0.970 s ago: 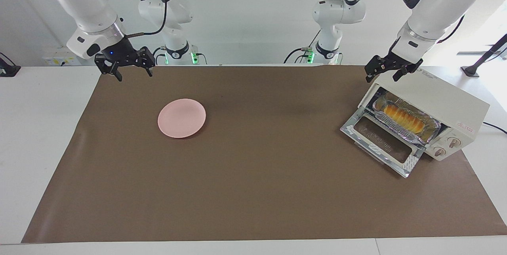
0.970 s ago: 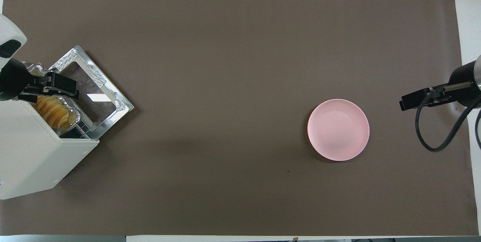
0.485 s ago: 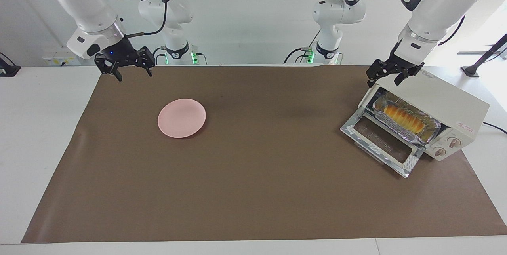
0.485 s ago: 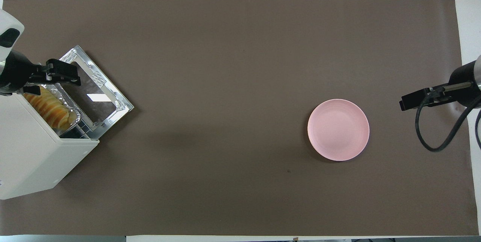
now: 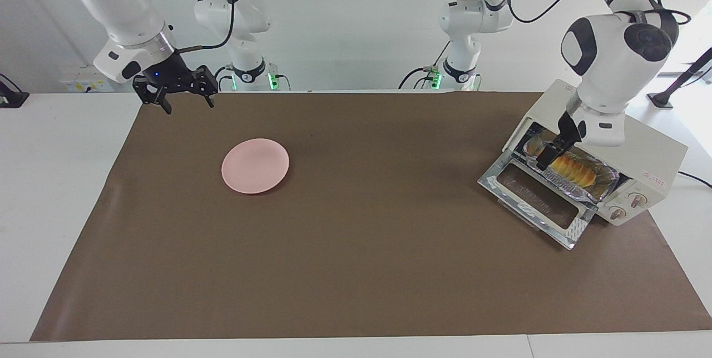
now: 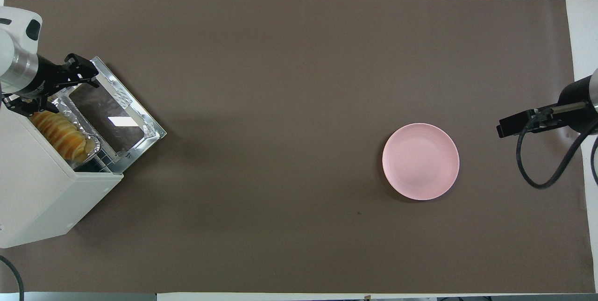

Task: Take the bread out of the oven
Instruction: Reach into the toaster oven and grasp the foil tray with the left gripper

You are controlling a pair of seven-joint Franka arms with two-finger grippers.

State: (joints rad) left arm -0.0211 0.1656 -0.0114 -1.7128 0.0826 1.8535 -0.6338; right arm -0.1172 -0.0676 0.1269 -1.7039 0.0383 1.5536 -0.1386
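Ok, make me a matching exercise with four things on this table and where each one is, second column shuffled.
Things:
1. bread
2. plate
3. left gripper
4. right gripper

Places:
A. waits over the mat's edge, toward the right arm's end
B. on the mat, apart from the oven
C. in the foil tray inside the oven
D. at the oven's open mouth

Pairs: 1-C, 2-B, 3-D, 4-A
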